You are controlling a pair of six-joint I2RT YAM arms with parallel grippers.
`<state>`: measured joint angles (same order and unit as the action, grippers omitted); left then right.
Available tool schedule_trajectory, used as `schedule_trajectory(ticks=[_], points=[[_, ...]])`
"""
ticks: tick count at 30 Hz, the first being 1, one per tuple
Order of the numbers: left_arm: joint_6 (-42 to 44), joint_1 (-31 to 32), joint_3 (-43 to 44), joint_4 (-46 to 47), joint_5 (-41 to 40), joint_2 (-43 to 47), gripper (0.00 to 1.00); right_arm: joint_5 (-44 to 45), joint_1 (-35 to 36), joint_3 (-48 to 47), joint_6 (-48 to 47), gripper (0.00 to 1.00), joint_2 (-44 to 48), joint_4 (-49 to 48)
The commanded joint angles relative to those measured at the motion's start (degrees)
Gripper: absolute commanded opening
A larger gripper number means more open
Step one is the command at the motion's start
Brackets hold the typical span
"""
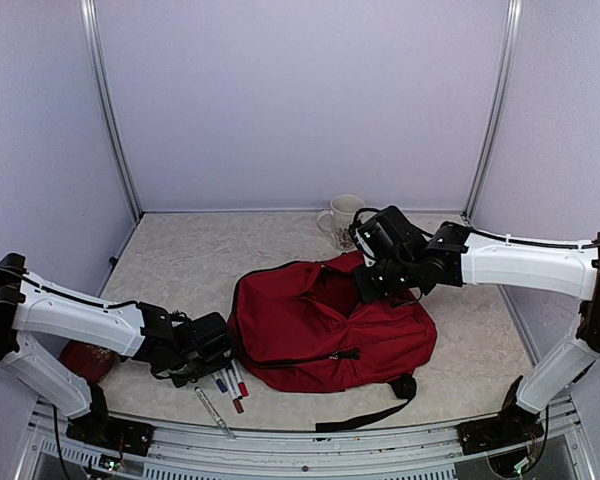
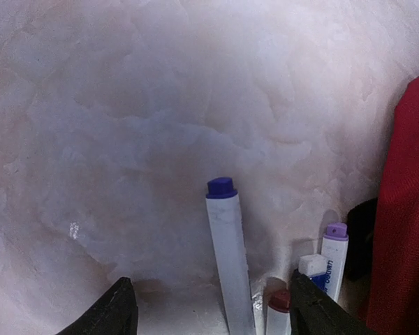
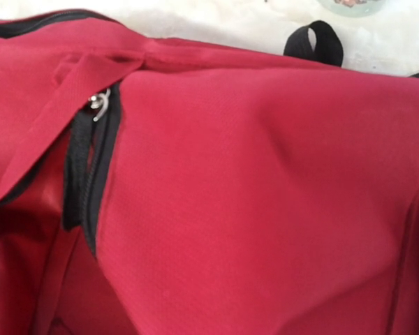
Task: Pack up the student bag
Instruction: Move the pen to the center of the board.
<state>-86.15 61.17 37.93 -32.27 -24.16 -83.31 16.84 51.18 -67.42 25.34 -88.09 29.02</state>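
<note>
The student bag [image 1: 330, 325], dark red with black zippers, lies open in the middle of the table. My right gripper [image 1: 380, 280] rests on its upper right edge, where the fabric rises up to it. In the right wrist view red bag fabric [image 3: 265, 174] fills the frame and hides the fingers; a black zipper [image 3: 91, 188] runs down the left. My left gripper [image 1: 218, 368] sits low at the bag's left corner, open [image 2: 213, 310], its fingers [image 2: 115, 310] straddling a white marker with a blue cap [image 2: 230, 258] lying on the table. The bag's edge [image 2: 405, 223] is to its right.
More markers [image 1: 232, 385] lie beside the bag, one purple-capped [image 2: 334, 255], one red-capped [image 2: 279, 307]. A thin marker [image 1: 212, 408] lies near the front edge. A mug [image 1: 340, 220] stands behind the bag. A red object [image 1: 85, 360] sits under the left arm. A black strap [image 1: 365, 415] trails forward.
</note>
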Motion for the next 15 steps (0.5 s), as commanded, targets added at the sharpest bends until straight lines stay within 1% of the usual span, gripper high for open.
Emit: schedule_trajectory(ticks=[1,4,6,9,12,15], points=[[-2.89,0.70,-1.26,0.00,2.89,0.00,0.68,1.53,-0.42,1.13,0.58,0.00,3.22,-1.12],[-2.89,0.49,-1.93,-0.64,2.93,0.15,0.58,1.49,-0.38,1.38,0.58,0.00,3.45,-1.21],[-2.70,-0.04,-2.80,-1.29,2.82,0.39,0.55,1.51,-0.38,1.44,0.58,0.00,3.54,-1.22],[0.22,-1.63,-3.56,-1.31,3.37,0.29,0.50,1.55,-0.38,1.48,0.58,0.00,3.64,-1.32],[3.88,-1.93,-3.03,-1.79,5.80,-1.32,0.48,1.66,-0.38,1.58,0.58,0.00,3.81,-1.47],[5.97,-2.39,-2.64,-4.19,6.24,-2.31,0.46,1.50,-0.39,2.05,0.54,0.00,4.17,-1.86]])
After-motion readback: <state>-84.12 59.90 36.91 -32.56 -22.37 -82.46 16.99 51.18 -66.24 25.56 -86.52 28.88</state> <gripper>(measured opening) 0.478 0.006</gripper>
